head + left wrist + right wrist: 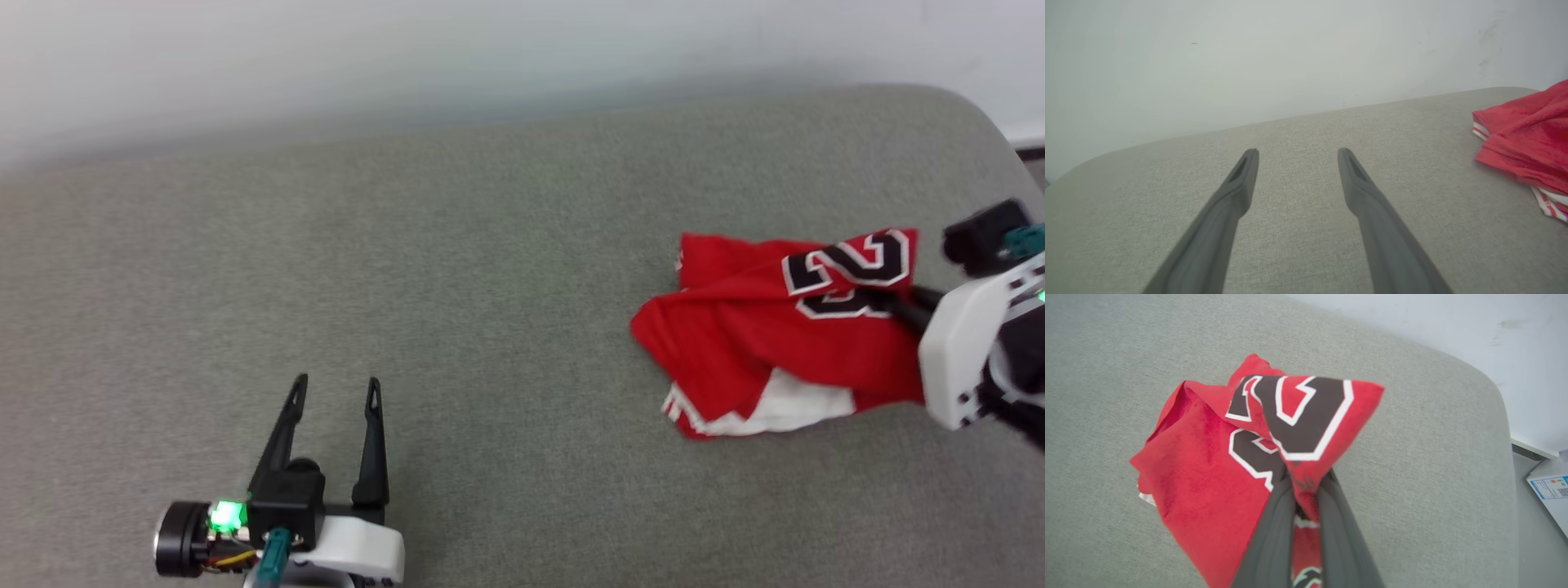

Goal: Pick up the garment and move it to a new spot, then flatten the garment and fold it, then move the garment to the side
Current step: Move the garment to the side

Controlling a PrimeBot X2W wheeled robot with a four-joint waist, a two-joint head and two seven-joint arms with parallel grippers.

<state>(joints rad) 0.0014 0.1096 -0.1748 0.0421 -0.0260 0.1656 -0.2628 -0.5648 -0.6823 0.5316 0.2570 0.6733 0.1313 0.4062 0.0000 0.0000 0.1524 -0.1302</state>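
A crumpled red T-shirt [735, 327] lay bunched near the right end of a grey upholstered surface [490, 269], close to its rounded far corner, with the robot's right gripper [888, 300] clamped on it from the right. The two dark fingers [1271, 539] were pinched nearly together with a fold of red cloth caught between them, just below a large black numeral [1306, 420] outlined in white. In the right wrist view that fold stood in a peak beyond the fingertips, while the rest of the shirt spread down and to the left onto the surface. A white sleeve [796, 408] and its red-and-white striped trim [682, 412] showed at the near edge of the heap in the head view.

Well apart, at the near left of the surface, the left gripper [337, 384] stood with its fingers spread wide and nothing between them, tips pointing toward the pale wall [408, 57] behind. It was held well above the upholstery. From its own wrist view the shirt appeared at the far right edge, clear of both fingers. Beyond the surface's right edge, a white box with a printed label [1549, 490] sat on the floor [1531, 547].
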